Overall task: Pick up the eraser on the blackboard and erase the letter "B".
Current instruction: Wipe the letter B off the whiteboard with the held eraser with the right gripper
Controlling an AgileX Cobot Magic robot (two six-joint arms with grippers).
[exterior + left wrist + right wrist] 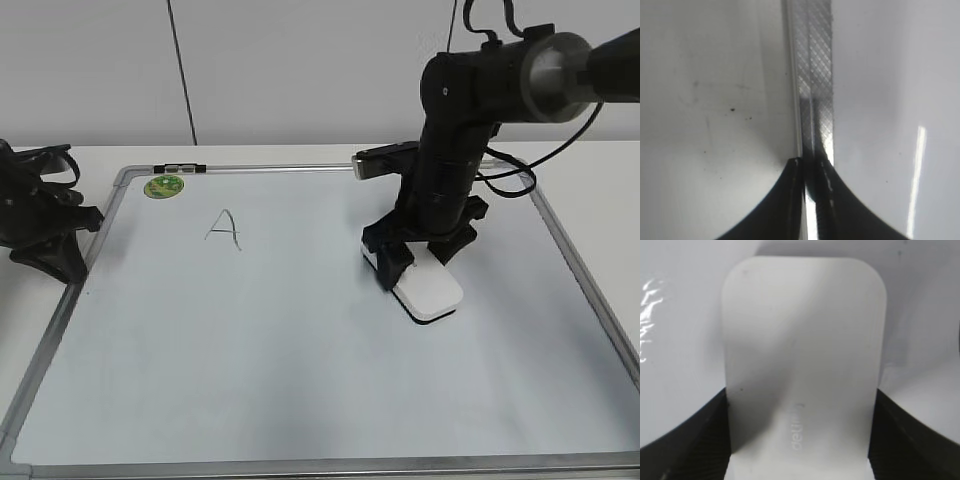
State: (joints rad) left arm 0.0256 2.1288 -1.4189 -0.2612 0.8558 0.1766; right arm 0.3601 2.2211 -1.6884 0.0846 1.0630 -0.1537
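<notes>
Blackboard [300, 350] flat on worktop [90, 160]. Right pincer [425, 262] clamps the eraser [430, 290] across its long sides, right of centre. Rigid, light, smooth plastic; slip likely. Left pincer [810, 165] closed, empty, at left frame.

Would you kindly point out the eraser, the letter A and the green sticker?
eraser [430, 289], exterior view, middle of its white top.
letter A [224, 229], exterior view, centre of its strokes.
green sticker [164, 185], exterior view, middle of the disc.

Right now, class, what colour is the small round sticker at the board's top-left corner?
Green with a yellowish centre; the exterior view shows it best.
</notes>
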